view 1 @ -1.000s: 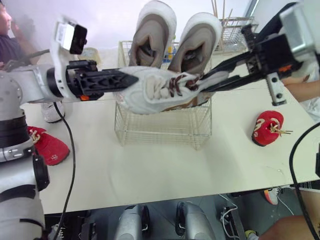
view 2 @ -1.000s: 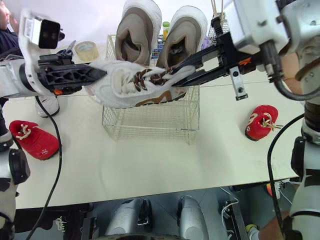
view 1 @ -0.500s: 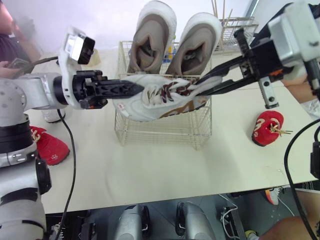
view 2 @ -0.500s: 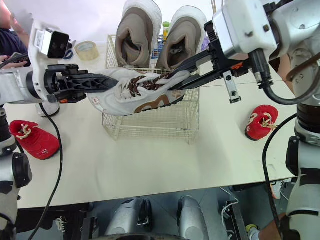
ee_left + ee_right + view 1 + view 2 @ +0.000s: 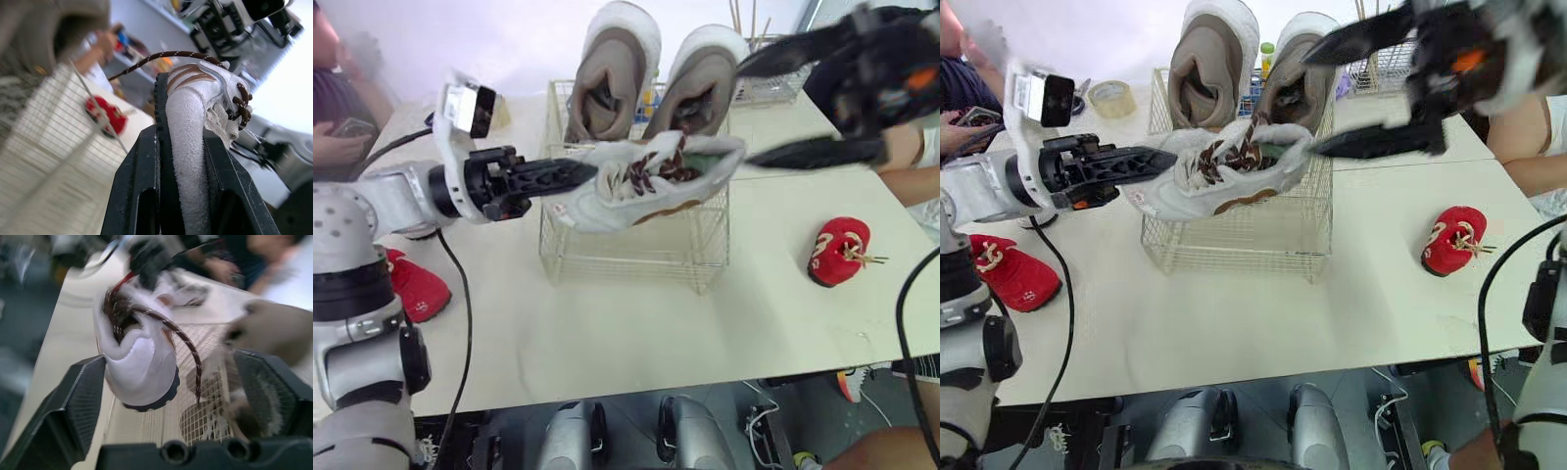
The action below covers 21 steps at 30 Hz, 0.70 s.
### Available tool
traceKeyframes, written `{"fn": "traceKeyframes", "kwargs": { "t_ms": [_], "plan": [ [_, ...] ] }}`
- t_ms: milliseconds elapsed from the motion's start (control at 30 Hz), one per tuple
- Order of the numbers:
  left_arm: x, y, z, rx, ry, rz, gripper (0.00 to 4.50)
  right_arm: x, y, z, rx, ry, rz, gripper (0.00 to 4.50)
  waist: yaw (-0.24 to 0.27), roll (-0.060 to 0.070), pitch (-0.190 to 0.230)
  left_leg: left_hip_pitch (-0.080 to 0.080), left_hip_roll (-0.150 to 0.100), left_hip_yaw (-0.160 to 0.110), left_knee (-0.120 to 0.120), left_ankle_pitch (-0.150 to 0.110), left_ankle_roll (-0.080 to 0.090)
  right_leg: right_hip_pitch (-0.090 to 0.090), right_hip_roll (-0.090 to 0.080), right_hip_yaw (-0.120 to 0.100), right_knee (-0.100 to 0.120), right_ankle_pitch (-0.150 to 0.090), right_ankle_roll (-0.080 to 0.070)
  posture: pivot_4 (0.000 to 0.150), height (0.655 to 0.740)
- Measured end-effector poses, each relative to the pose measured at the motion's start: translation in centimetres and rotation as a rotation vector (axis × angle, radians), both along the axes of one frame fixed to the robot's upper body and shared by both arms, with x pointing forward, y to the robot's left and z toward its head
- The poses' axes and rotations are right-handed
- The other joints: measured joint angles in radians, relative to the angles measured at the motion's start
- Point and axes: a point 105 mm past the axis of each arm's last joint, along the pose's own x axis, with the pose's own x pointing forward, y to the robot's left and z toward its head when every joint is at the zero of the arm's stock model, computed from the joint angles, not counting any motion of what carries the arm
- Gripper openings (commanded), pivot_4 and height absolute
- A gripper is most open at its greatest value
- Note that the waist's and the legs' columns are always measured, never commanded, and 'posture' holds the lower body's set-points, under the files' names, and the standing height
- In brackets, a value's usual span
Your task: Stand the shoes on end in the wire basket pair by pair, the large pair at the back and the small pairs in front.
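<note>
Clamping the toe of the white shoe (image 5: pixel 656 181), the left gripper (image 5: pixel 578 173) still holds it across the front top of the wire basket (image 5: pixel 626 255). The right gripper (image 5: pixel 746 113) has let go of the heel and its fingers now gape wide, empty. Behind, the large beige pair (image 5: pixel 612 59) stands on end in the basket.

You're looking at a white shoe (image 5: pixel 646 181) with brown laces and a tan side stripe. The large pair (image 5: pixel 607 88) is taupe with white soles. The wire basket (image 5: pixel 626 259) is a cream grid, and the small shoes (image 5: pixel 838 251) (image 5: pixel 416 291) are red with cream laces — table (image 5: pixel 626 333) pale cream.
</note>
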Motion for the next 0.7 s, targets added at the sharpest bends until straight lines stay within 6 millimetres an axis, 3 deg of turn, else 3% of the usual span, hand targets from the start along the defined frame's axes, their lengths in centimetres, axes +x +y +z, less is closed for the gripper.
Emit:
{"fn": "traceKeyframes", "kwargs": {
  "t_ms": [133,200,300,400,433,700],
  "plan": [
    [0.4,0.0,0.2,-0.079,-0.039,0.067,0.43,0.8,-3.7,0.7,0.352,0.196,-0.134,4.43,0.000,-0.001,-0.001,0.001,0.000,0.000,0.000,0.000,0.000,0.001,0.000,0.000,0.000,0.000,0.000,0.150,0.7400],
    [0.6,-0.1,0.5,-0.105,-0.060,0.102,0.43,1.3,-5.1,-0.3,0.487,0.317,-0.169,4.43,0.000,-0.001,-0.001,0.001,0.000,0.000,0.000,0.000,0.000,0.000,0.000,0.000,0.001,0.000,0.000,0.150,0.7400],
    [0.9,-0.7,1.3,-0.187,-0.088,0.130,0.43,1.4,-5.8,-3.9,0.617,0.477,-0.190,4.43,0.004,-0.001,-0.001,0.001,0.000,0.000,-0.001,0.000,0.000,0.001,0.000,0.000,0.001,0.000,0.000,0.150,0.7400],
    [1.3,-1.1,2.0,-0.262,-0.100,0.156,0.43,1.8,-5.1,-8.0,0.719,0.597,-0.196,4.43,0.011,0.000,-0.001,0.001,0.000,0.001,0.000,0.000,0.000,0.001,0.000,0.001,0.002,0.000,0.000,0.150,0.7400],
    [1.4,-1.1,2.2,-0.274,-0.106,0.159,0.43,1.7,-4.7,-8.3,0.735,0.600,-0.189,4.43,0.012,0.000,-0.001,0.002,0.000,0.001,0.000,0.000,0.000,0.000,0.000,0.001,0.003,0.000,0.000,0.150,0.7400],
    [1.3,-1.9,3.1,-0.315,-0.121,0.138,0.43,1.4,-0.5,-8.1,0.884,0.570,-0.107,4.43,0.015,0.001,-0.001,0.002,-0.001,0.001,0.000,0.000,0.000,0.001,0.001,0.001,0.002,0.000,0.000,0.150,0.7400]
  ]
}}
